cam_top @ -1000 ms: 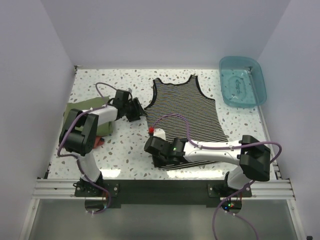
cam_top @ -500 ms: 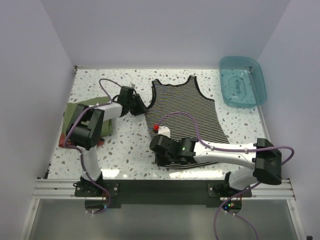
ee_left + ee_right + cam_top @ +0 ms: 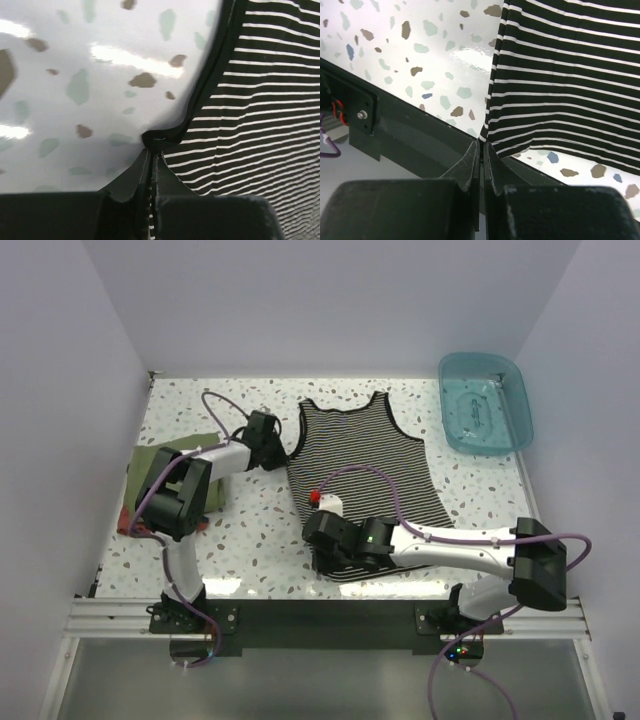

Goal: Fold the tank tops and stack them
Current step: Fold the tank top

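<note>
Landmark: you have the teal tub (image 3: 520,405) at the far right corner of the table (image 3: 190,405); every place below is read from it.
Striped tank top: the striped tank top (image 3: 365,455) lies spread on the table just left of the tub and apart from it. Its neck end is about level with the tub, and its hem reaches well past the tub toward the arm bases.
Olive tank top: the olive tank top (image 3: 155,462) lies far left of the tub, beyond the striped one. Your left arm (image 3: 225,455) covers part of it, so you cannot judge how it is folded.
Left gripper: your left gripper (image 3: 151,150) sits at the striped top's edge farthest from the tub, at the armhole. Its fingers are pressed together and pinch the dark trim (image 3: 210,75), which puckers into a small kink right at the tips.
Right gripper: your right gripper (image 3: 481,145) is at the hem corner farthest from the tub, close to the table's front edge. Its fingers are pressed together on that corner, and the striped cloth runs up and away from the tips.
Right arm: your right arm (image 3: 450,545) stretches away from the tub's side, low along the front edge, crossing over the hem.
Under the hem: in the right wrist view you see speckled table on the tub side of the pinched corner, below the cloth's lower edge.
</note>
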{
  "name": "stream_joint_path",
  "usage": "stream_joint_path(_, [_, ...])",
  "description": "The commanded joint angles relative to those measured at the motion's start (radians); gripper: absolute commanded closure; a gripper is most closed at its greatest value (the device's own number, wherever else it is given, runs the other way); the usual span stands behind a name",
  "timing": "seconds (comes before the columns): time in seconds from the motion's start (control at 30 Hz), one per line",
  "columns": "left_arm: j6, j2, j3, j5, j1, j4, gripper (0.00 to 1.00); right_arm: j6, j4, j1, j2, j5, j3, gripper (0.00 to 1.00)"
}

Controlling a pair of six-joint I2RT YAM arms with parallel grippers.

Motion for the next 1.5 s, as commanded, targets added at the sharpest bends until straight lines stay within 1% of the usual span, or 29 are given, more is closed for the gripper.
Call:
stream_joint_path(0.0, [0.009,-0.061,0.029,-0.215,0.024,-0.18,1.0,0.001,0.065,0.006,0.017,-0.061,0.02,1.0])
stream_joint_path(0.07, [0.009,-0.082,0.047,-0.257,0.058,-0.237,1.0,-0.005,0.09,0.012,0.071,-0.081,0.046,1.0])
stream_joint_path(0.1, [0.012,-0.104,0.049,-0.274,0.075,-0.245,1.0,-0.01,0.106,0.016,0.098,-0.093,0.087,1.0])
stream_joint_path(0.17, [0.031,-0.122,0.05,-0.268,0.122,-0.257,1.0,-0.023,0.116,0.032,0.157,-0.125,0.174,1.0])
stream_joint_path(0.2, [0.035,-0.133,0.053,-0.267,0.138,-0.266,1.0,-0.028,0.131,0.041,0.224,-0.143,0.204,1.0])
stream_joint_path(0.23, [0.052,-0.139,0.055,-0.26,0.165,-0.271,1.0,-0.031,0.14,0.043,0.253,-0.183,0.232,1.0])
stream_joint_path(0.3, [0.072,-0.147,0.062,-0.251,0.184,-0.279,1.0,-0.031,0.163,0.044,0.33,-0.211,0.31,1.0])
stream_joint_path(0.37, [0.1,-0.151,0.094,-0.251,0.189,-0.303,1.0,-0.031,0.159,0.044,0.358,-0.211,0.368,1.0])
stream_joint_path(0.47, [0.107,-0.156,0.127,-0.236,0.187,-0.314,1.0,-0.04,0.136,0.036,0.361,-0.193,0.393,1.0])
stream_joint_path(0.53, [0.101,-0.15,0.148,-0.211,0.179,-0.308,1.0,-0.033,0.139,0.015,0.326,-0.188,0.368,1.0])
stream_joint_path(0.6, [0.095,-0.127,0.183,-0.205,0.166,-0.315,1.0,-0.011,0.166,-0.017,0.288,-0.188,0.292,1.0])
stream_joint_path(0.7, [0.078,-0.084,0.235,-0.207,0.111,-0.331,1.0,0.007,0.191,-0.066,0.205,-0.184,0.178,1.0])
stream_joint_path(0.87, [0.055,-0.009,0.326,-0.211,0.04,-0.346,1.0,0.032,0.208,-0.117,0.049,-0.127,-0.023,1.0])
stream_joint_path(0.97, [0.04,0.036,0.366,-0.208,0.003,-0.352,1.0,0.052,0.22,-0.129,-0.001,-0.107,-0.116,1.0])
stream_joint_path(1.2, [0.02,0.116,0.46,-0.205,-0.077,-0.363,1.0,0.085,0.231,-0.132,-0.073,-0.078,-0.218,1.0])
stream_joint_path(1.47, [0.012,0.149,0.484,-0.204,-0.108,-0.362,1.0,0.104,0.228,-0.132,-0.104,-0.049,-0.267,1.0])
